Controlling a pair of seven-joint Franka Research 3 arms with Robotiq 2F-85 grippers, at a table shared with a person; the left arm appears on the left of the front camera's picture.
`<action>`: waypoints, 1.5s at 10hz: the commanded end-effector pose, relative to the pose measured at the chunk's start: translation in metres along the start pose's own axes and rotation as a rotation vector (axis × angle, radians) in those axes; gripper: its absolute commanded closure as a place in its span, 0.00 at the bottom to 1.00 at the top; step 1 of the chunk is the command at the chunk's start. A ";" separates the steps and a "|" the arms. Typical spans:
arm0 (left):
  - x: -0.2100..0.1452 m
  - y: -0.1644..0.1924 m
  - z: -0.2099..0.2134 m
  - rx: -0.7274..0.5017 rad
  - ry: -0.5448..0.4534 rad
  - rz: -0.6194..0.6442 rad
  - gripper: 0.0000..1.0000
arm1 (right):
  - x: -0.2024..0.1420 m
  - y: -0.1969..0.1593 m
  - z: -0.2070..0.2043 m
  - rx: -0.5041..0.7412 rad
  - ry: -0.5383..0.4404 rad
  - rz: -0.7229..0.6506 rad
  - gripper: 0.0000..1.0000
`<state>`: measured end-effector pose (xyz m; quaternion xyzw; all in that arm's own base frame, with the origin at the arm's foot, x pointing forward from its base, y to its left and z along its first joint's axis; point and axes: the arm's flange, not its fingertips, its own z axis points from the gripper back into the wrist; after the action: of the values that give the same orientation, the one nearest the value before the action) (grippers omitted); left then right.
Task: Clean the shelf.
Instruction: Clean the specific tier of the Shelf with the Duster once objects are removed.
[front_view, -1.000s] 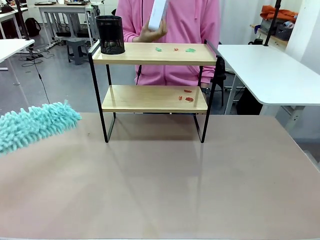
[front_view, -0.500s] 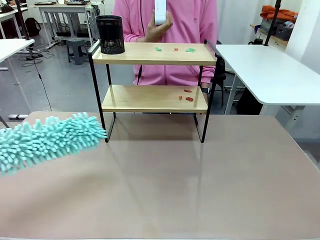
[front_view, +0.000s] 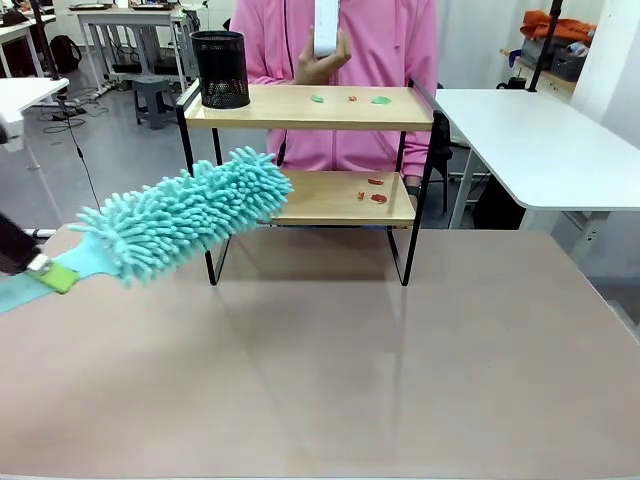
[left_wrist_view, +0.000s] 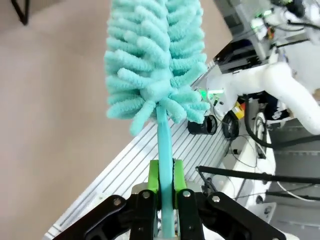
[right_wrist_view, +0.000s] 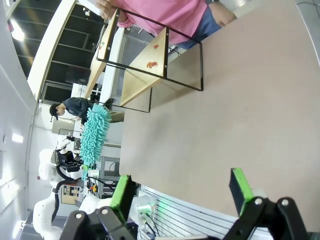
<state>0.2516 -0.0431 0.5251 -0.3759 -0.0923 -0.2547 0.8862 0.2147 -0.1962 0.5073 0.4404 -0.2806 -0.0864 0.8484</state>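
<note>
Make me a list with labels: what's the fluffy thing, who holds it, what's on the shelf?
Shelf: two-tier wooden shelf, black metal frame
Tool: fluffy teal microfibre duster, head in front of the shelf's left side
Holder: left end effector, shut on its thin handle
Right end effector: open, empty
Top board: black mesh cup left; green and red scraps right
Lower board: red scraps right
Person: pink top, behind shelf, hand holding white object

Duster handle (front_view: 14, 294) beyond left edge
</note>
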 end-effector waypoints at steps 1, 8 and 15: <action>-0.010 0.009 0.013 -0.013 -0.008 -0.037 0.88 | 0.002 0.002 0.000 0.016 -0.009 0.025 0.00; 0.028 -0.014 -0.035 0.113 -0.063 0.008 0.88 | 0.002 0.002 0.000 0.016 -0.009 0.025 0.00; 0.097 -0.020 -0.111 0.415 -0.223 0.172 0.88 | 0.002 0.002 0.000 0.016 -0.009 0.025 0.00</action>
<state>0.3149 -0.1651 0.4974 -0.2366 -0.2013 -0.1338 0.9410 0.2143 -0.1964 0.5074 0.4402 -0.2809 -0.0864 0.8484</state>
